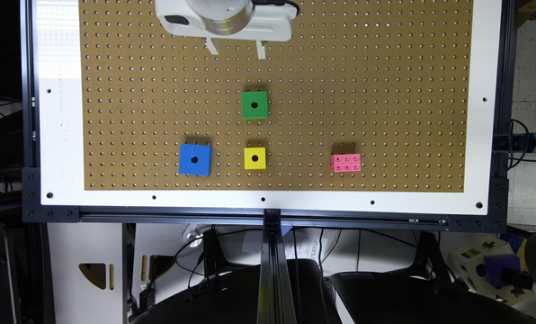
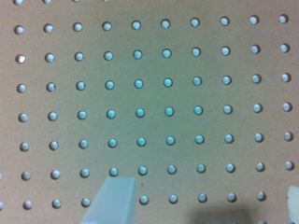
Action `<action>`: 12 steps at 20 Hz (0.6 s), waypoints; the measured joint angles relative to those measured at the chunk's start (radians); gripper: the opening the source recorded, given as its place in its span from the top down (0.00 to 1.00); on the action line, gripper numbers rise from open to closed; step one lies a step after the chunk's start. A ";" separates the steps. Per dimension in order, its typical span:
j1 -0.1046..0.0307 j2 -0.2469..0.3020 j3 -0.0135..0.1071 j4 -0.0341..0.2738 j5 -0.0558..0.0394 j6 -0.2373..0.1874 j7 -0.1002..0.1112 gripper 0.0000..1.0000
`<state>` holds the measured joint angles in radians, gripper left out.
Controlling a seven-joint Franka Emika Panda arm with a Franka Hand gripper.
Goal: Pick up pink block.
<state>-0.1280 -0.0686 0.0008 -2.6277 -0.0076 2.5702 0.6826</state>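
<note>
**Pink block sits untouched while the end effector hangs released at the far edge**

The pink block point(image 1: 346, 162) lies flat on the brown pegboard of the bench point(image 1: 61, 135), studs up, six of them in two rows of three. It is in the near row of things, toward the exterior view's right, with bare board all around it and nothing touching it.

In the same near row, well apart to the exterior view's left, stands a yellow cube point(image 1: 255, 158) with a dark hole in its middle. Further left again is a bigger blue cube point(image 1: 194, 159), also with a centre hole. A green cube point(image 1: 255, 105) with the same kind of hole sits farther back, almost straight behind the yellow one. All four things are separate from one another.

The end effector point(image 1: 236, 48) is at the far edge of the board, above the green cube's column and well apart from the pink block, to its far left in the exterior view. Its white body carries two short fingers point(image 1: 212, 46) pointing straight down at the board, with a wide gap between them. In the wrist view one pale finger point(image 2: 112, 200) comes in at one edge and a sliver of the other at the opposite corner, spread apart over bare pegboard point(image 2: 154, 93), so the end effector is released and grasps nothing.
</note>
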 joint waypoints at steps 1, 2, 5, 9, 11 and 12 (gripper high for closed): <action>0.000 0.000 0.000 0.000 0.0000 0.000 0.000 0.00; 0.000 0.000 0.000 0.000 0.0000 0.000 0.000 0.00; 0.000 0.000 0.001 0.000 0.0000 0.000 0.000 0.00; 0.001 0.000 0.016 0.003 0.0028 0.000 0.001 0.00; 0.007 0.001 0.048 0.016 0.0135 0.000 0.022 0.00; 0.014 0.003 0.071 0.027 0.0179 0.000 0.044 0.00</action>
<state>-0.1142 -0.0657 0.0718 -2.6010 0.0104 2.5702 0.7267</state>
